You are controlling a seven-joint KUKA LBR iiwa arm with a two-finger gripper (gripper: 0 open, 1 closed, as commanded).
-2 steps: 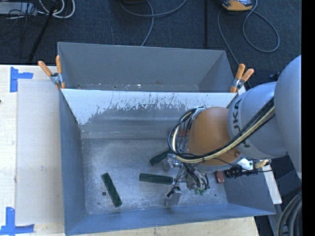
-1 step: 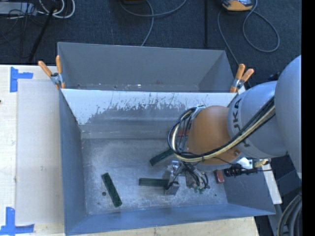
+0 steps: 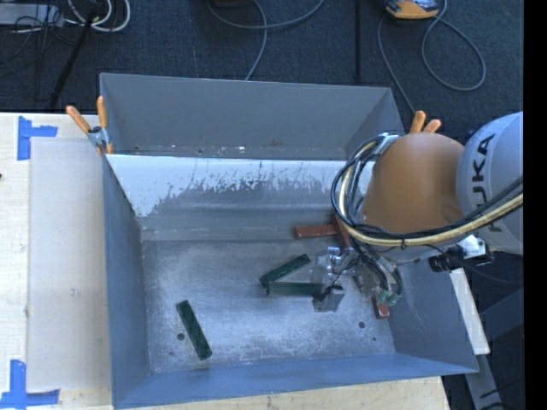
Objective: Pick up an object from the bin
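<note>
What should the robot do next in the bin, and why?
Probably lower the gripper a touch onto the dark green bar in the middle of the bin. The gripper is already at that bar's right end, and a second green bar lies close beside it.

The left and middle of the bin floor [image 3: 244, 342] lay open, except for one dark green bar [image 3: 194, 330] at lower left. Right of centre, a tilted green bar [image 3: 285, 271] and a level green bar [image 3: 292, 289] lay close together beside the hand [image 3: 329, 295]. A brown bar [image 3: 314, 230] lay by the back wall, and the arm's orange cover [image 3: 410, 186] and cables [image 3: 345, 196] crowded the right.
</note>
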